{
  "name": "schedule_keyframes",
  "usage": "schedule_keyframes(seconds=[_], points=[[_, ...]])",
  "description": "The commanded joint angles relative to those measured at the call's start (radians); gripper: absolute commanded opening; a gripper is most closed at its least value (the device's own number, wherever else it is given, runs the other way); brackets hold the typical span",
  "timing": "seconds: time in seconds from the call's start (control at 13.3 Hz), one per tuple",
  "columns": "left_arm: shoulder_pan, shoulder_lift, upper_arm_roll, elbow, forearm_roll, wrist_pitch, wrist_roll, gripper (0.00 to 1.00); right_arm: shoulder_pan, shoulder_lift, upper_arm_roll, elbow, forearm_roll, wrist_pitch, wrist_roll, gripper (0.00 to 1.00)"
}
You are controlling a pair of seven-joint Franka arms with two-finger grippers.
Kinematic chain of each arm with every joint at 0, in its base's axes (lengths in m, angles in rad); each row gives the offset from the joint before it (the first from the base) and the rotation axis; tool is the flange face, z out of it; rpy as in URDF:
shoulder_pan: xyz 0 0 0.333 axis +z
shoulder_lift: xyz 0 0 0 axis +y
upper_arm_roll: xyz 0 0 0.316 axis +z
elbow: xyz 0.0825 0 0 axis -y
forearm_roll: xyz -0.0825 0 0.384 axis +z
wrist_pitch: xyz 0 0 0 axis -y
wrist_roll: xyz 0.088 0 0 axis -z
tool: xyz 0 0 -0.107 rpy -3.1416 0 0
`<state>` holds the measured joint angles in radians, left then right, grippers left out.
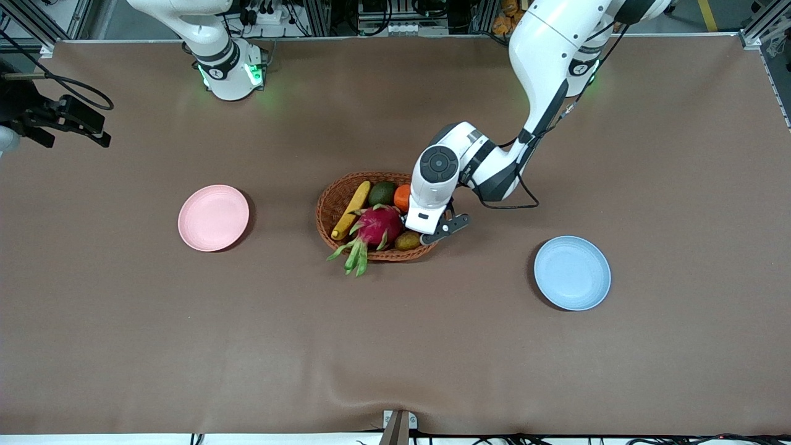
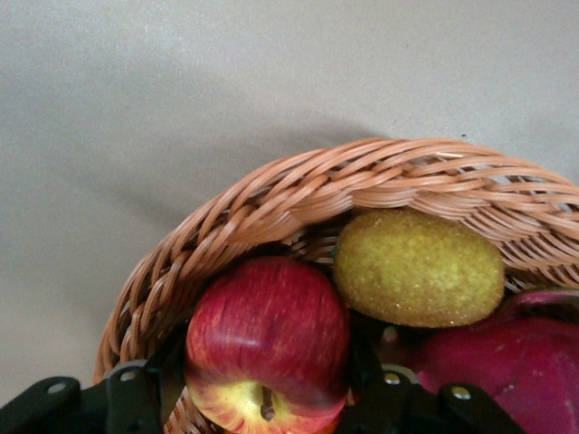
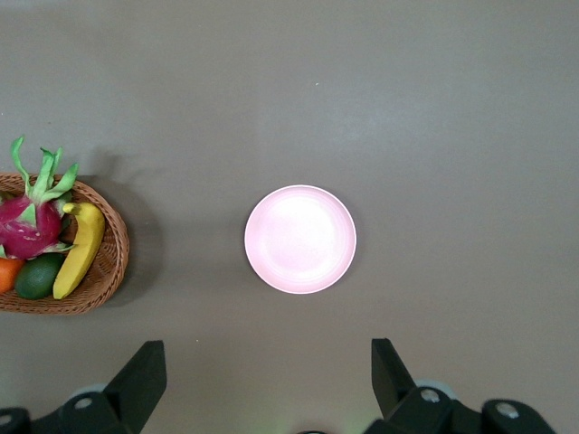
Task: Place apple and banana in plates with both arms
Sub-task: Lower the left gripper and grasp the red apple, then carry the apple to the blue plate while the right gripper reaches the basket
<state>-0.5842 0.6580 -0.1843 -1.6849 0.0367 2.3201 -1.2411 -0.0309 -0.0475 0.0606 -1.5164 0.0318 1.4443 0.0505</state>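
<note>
The red apple (image 2: 267,334) with a yellowish stem end lies in the wicker basket (image 1: 327,204) at its end toward the left arm. My left gripper (image 1: 442,230) is down in the basket, its fingers (image 2: 145,393) pressed on both sides of the apple. In the front view the hand hides the apple. The banana (image 1: 351,210) lies in the basket's other end and also shows in the right wrist view (image 3: 80,249). The pink plate (image 1: 213,217) and the blue plate (image 1: 572,272) are empty. My right gripper (image 3: 267,362) waits open, high over the table near the pink plate (image 3: 300,240).
The basket also holds a magenta dragon fruit (image 1: 378,225), an orange (image 1: 402,198), a green avocado (image 1: 382,193) and a yellow-brown kiwi-like fruit (image 2: 418,267) next to the apple. The basket's rim (image 2: 271,194) curves close around the apple.
</note>
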Motion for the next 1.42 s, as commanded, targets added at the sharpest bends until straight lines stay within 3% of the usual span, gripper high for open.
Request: schedule_keyframes(seconds=[0.0,0.45,0.75,1.12,1.35], points=[[-0.014,-0.014,0.009,0.004,0.023,-0.001,-0.034,0.0,-0.007,0.009,0.001,0.018,0.017,-0.012,0.005,1.0],[0.007,-0.191,0.008,0.007,0.022,-0.241,-0.037,0.0,-0.006,0.009,0.001,0.021,0.017,-0.01,0.003,1.0],[0.082,-0.291,0.006,0.01,0.022,-0.336,0.038,0.0,-0.003,0.04,0.004,0.022,0.014,-0.002,-0.02,1.0],[0.265,-0.366,0.006,0.005,0.02,-0.467,0.302,0.0,0.022,0.066,0.008,0.016,0.003,-0.012,-0.09,1.0],[0.38,-0.371,0.006,0.004,0.022,-0.482,0.443,0.0,0.049,0.083,0.008,-0.02,0.034,-0.009,0.018,1.0]])
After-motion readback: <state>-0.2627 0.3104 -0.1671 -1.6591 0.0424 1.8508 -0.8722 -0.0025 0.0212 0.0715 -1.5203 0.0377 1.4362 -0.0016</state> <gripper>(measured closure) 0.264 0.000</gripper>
